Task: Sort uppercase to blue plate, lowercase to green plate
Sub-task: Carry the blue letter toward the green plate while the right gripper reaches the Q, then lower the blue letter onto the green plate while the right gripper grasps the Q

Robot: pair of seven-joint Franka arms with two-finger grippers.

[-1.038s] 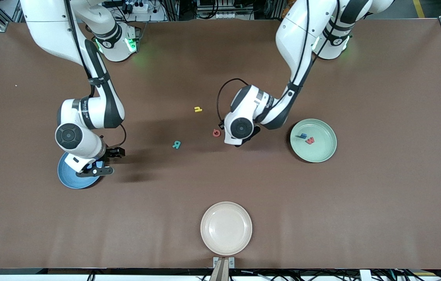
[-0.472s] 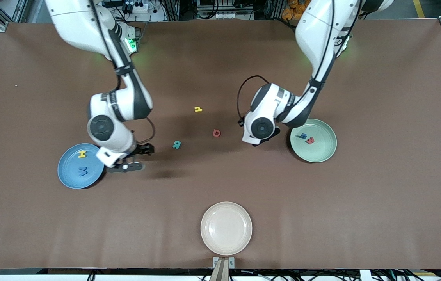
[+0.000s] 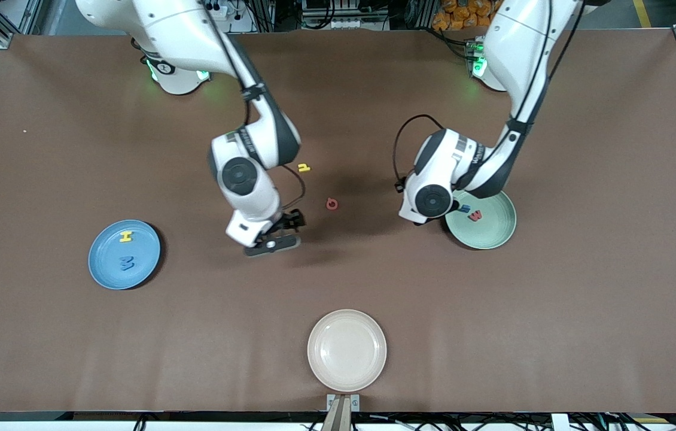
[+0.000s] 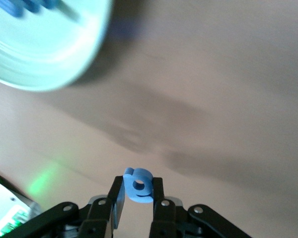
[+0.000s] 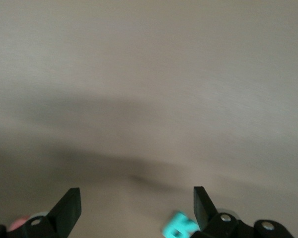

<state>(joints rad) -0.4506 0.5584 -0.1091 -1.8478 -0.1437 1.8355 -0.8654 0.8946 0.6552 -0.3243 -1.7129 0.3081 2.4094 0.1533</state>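
Pinching the light, squashy blue a by its edges, our left tool hovers at the green plate's rim, while our right tool hangs spread over the teal R mid-counter.

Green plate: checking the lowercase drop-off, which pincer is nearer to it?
Left. The left pincer, shut on the blue a, hangs by the green plate rim. The right pincer, open, is over the teal R mid-table.

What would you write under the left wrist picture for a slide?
Left tool shut on the blue a, near the green plate.
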